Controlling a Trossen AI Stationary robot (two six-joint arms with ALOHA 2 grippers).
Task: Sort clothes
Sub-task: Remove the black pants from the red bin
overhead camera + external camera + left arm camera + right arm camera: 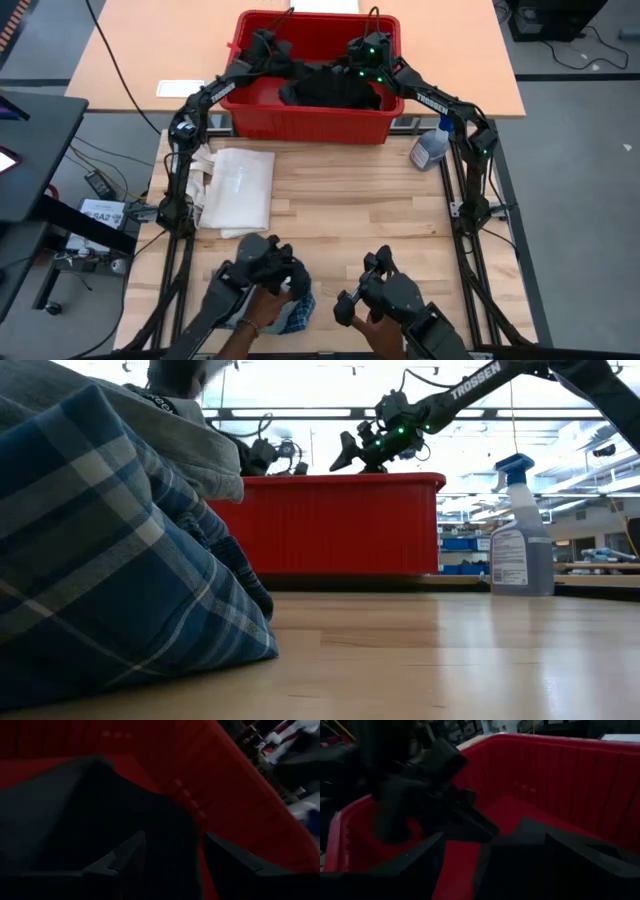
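Observation:
A heap of black fabric [322,90] lies inside a red bin [300,125] at the table's far edge. Both arms reach into the bin. My left gripper [175,865] is open over the dark cloth [75,815], close to the bin's wall. My right gripper [495,865] is open above the same heap [535,840], facing the left gripper [445,805]. I cannot tell whether either touches the cloth. A blue-and-white plaid cloth [100,580] lies at the near edge with a grey cloth [190,445] on top of it.
A white tote bag [238,188] lies on the table's left part. A spray bottle [432,148] stands at the right, beside the bin. At the near edge a person's hands [262,312] hold two dark hand controllers, the left one over the plaid cloth [300,312]. Bare wood lies in the middle.

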